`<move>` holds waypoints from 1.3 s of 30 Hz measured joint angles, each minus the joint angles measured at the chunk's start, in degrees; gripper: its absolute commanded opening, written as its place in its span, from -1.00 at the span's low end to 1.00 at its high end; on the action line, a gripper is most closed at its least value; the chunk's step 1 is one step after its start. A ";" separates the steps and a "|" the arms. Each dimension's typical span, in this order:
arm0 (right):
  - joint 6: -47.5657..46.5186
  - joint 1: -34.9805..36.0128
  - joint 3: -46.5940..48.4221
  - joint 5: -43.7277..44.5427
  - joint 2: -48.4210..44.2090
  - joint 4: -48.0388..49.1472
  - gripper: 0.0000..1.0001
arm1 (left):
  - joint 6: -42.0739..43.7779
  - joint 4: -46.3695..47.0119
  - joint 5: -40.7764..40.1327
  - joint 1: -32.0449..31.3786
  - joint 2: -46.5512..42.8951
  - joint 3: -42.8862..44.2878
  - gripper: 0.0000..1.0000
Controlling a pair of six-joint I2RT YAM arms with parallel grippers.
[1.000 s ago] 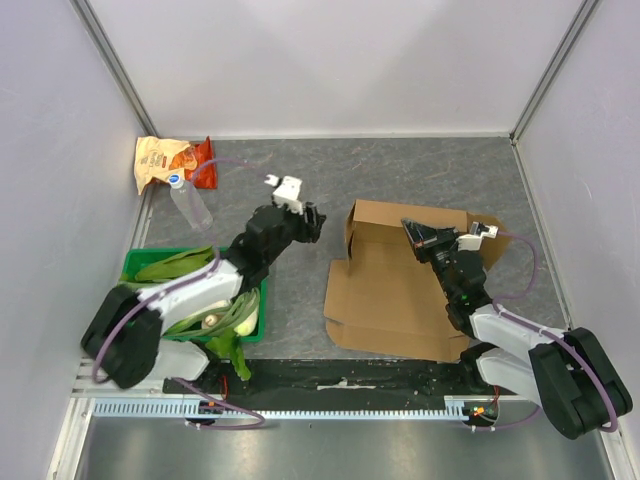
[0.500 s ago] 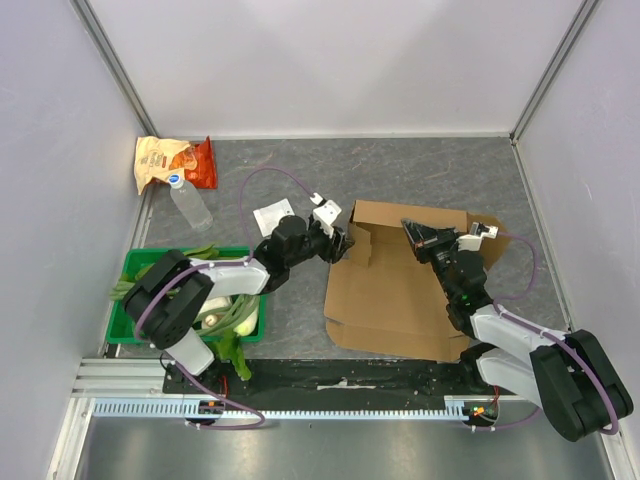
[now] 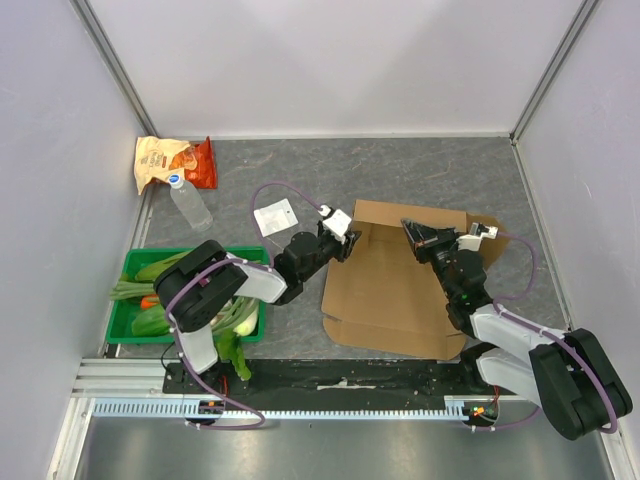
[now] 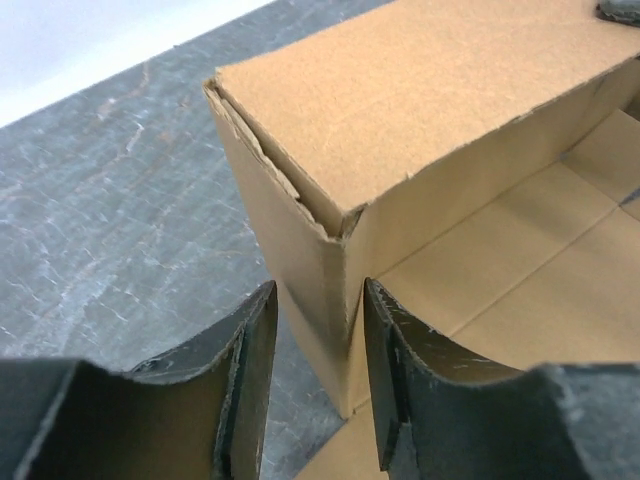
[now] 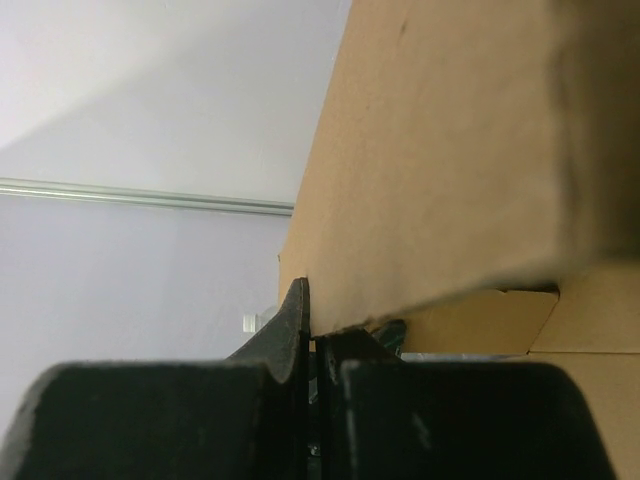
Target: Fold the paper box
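Top view: the paper box (image 3: 385,300) lies half-open on the desk (image 3: 420,165), ahead of the right arm, back wall raised. The left end effector (image 3: 345,228) sits at its rear left corner, and the right end effector (image 3: 412,230) at the back wall. Left wrist: fingers (image 4: 250,370) straddle that upright corner. Right wrist: jaws pinched shut on a cardboard edge.

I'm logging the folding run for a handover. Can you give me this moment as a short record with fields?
paper box: brown, partly folded, rear wall raised, front panel flat
left gripper: straddles the box's rear left corner; grip unclear
right gripper: shut on the rear wall
nearby: white card, bottle, snack bag, green crate with vegetables
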 measured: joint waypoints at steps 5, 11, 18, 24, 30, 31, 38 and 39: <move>0.00 0.00 0.68 -0.55 -0.02 -0.92 -1.00 | 2.40 4.72 -1.95 -0.20 1.75 0.00 -0.08; 1.38 0.00 0.92 -0.68 0.37 -1.40 -1.00 | 2.97 7.06 -3.32 -0.35 2.80 0.28 -0.47; 4.39 0.28 1.33 1.03 1.18 -1.64 -1.00 | 6.64 8.55 -16.94 -3.93 7.37 4.68 -0.69; 6.10 1.09 2.08 1.49 1.16 -3.10 -1.00 | 9.25 8.41 -24.37 -6.32 8.92 6.80 -0.34; 7.37 1.40 2.25 1.62 1.14 -3.72 -1.00 | 9.25 2.84 -26.84 -6.36 9.14 10.51 -0.82; 7.50 1.40 2.27 2.03 1.14 -3.76 -1.00 | 9.16 1.31 -27.69 -6.40 9.25 11.54 -0.96; 9.55 2.19 2.89 7.28 0.61 -4.09 -1.00 | 6.27 -7.19 -36.15 -7.30 11.43 20.76 -0.96; 9.86 2.62 2.89 7.72 0.61 -4.20 -1.00 | 5.86 -7.50 -36.81 -7.39 11.43 20.76 -0.96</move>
